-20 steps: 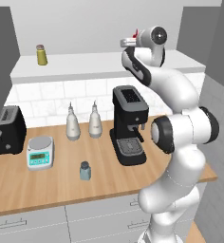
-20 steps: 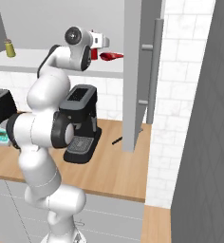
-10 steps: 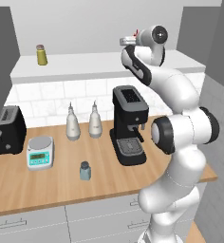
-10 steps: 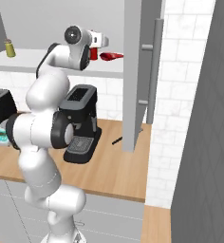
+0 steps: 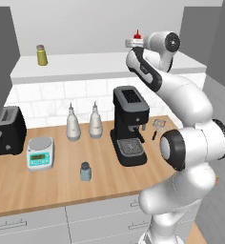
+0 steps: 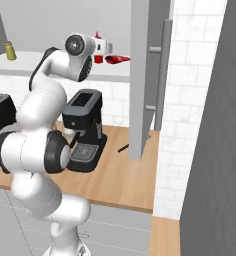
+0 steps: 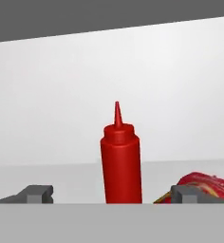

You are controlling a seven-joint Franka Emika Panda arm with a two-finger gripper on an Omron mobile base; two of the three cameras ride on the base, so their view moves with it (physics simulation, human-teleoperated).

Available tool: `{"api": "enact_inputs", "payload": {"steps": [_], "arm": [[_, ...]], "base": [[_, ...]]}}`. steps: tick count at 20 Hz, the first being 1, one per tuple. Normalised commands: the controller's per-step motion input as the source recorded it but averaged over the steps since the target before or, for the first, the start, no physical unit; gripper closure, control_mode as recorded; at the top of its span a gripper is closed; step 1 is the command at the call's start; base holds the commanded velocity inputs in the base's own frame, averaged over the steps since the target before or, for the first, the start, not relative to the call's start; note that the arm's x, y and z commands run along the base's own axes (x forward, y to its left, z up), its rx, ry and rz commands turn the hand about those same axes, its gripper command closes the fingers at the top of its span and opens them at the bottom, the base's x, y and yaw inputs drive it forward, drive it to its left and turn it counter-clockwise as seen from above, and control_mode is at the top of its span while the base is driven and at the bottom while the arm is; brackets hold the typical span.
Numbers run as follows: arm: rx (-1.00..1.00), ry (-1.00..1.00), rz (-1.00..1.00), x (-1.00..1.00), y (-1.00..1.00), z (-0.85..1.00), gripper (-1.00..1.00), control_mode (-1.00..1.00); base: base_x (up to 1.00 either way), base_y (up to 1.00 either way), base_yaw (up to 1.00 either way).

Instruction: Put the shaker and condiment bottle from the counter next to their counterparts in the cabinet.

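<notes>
Now:
Hand view: slim red squeeze bottle [image 7: 120, 163] is seen upright between spread fingertips [image 7: 35, 193], untouched; gripper [image 7: 115, 194] open.
Left base view: small blue-grey shaker [image 5: 85, 171] is seen on wooden counter [image 5: 47, 183].

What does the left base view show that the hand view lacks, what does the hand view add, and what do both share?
Left base view: the small pale blue-grey shaker on the light-brown wooden counter, and the olive-yellow shaker on the white cabinet shelf. Hand view: the flat red packet beside the slim red squeeze bottle, and the open gripper, fingertips spread clear of it. Shared: that bottle, upright on the shelf.
</notes>
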Motion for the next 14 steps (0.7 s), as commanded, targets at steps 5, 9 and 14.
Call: {"api": "enact_inputs", "payload": {"steps": [5,9,14], "arm": [[0.0,-0.05,0.0,-0.52,-0.37,-0.03,-1.0,-1.0],[0.0,-0.05,0.01,-0.6,-0.19,-0.02,-1.0,-1.0],[0.01,-0.08,0.1,-0.71,0.0,-0.03,-1.0,-1.0]], "base": [[0.0,0.0,0.0],[0.0,0.0,0.0],[0.0,0.0,0.0]]}}
